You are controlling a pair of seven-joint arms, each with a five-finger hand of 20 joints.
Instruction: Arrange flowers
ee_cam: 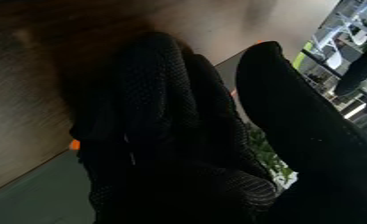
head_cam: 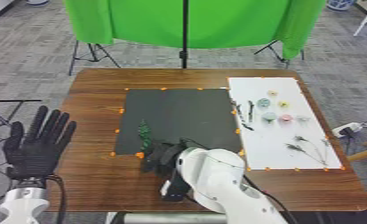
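My left hand [head_cam: 39,150] is at the table's left edge in the head view, its fingers straight and spread. My right hand [head_cam: 164,156] is low over the front edge of the dark mat [head_cam: 184,112]. Just beyond it, a green leafy sprig [head_cam: 144,131] lies lengthwise on the mat's left part. In the right wrist view my right hand [ee_cam: 184,150] has its fingers extended side by side and its thumb held apart. Green leaves [ee_cam: 266,152] show past the gap between thumb and fingers. The sprig's near end is hidden by the hand.
On the right, a white board [head_cam: 255,157] bears small pale, pink and yellow blooms [head_cam: 285,118], dark twigs [head_cam: 250,107] and thin stems with bushy heads [head_cam: 299,148]. Orange tabs mark the edges of mat and board. The brown table [head_cam: 99,182] extends around them.
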